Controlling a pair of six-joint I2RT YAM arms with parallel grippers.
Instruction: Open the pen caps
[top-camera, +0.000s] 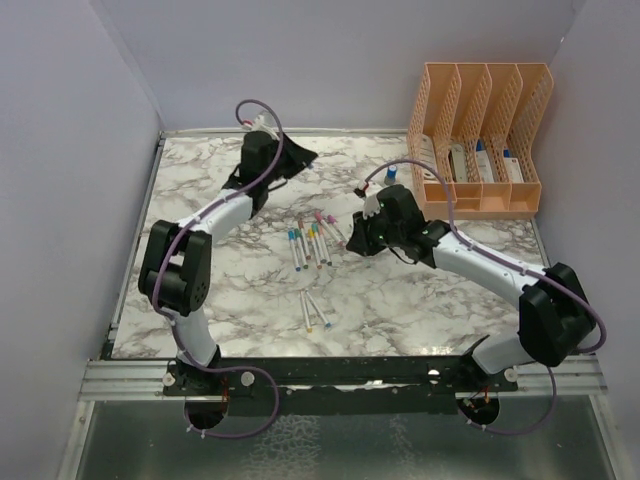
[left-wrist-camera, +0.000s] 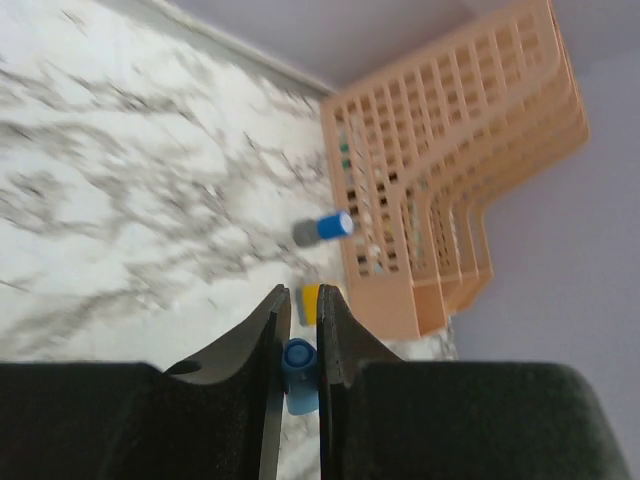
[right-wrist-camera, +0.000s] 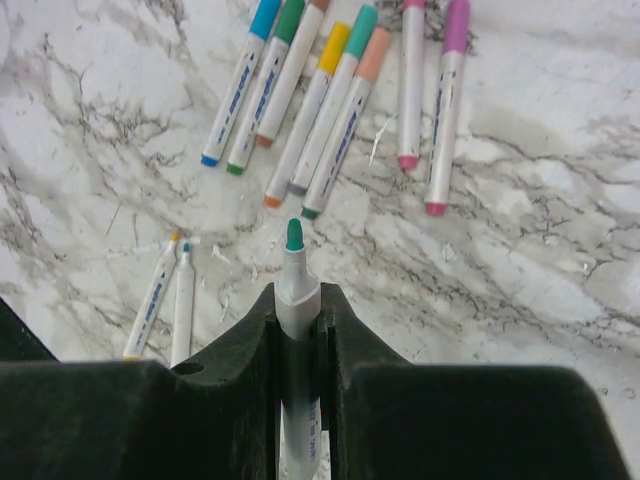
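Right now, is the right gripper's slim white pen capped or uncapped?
Uncapped: the slim white plastic pen shows its bare green tip.

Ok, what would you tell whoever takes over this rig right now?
Left gripper: jaws shut on a blue pen cap.
Right gripper: jaws shut on a green-tipped pen, uncapped.
Two more uncapped pens lie on the marble table, with a cluster of capped pens nearby.
Done: three pens appear opened.
Left: set down cap and pen, then uncap the cluster.

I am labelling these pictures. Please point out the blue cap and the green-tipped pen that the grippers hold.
blue cap (left-wrist-camera: 298, 357): left wrist view, its round end.
green-tipped pen (right-wrist-camera: 296, 298): right wrist view, its white barrel.
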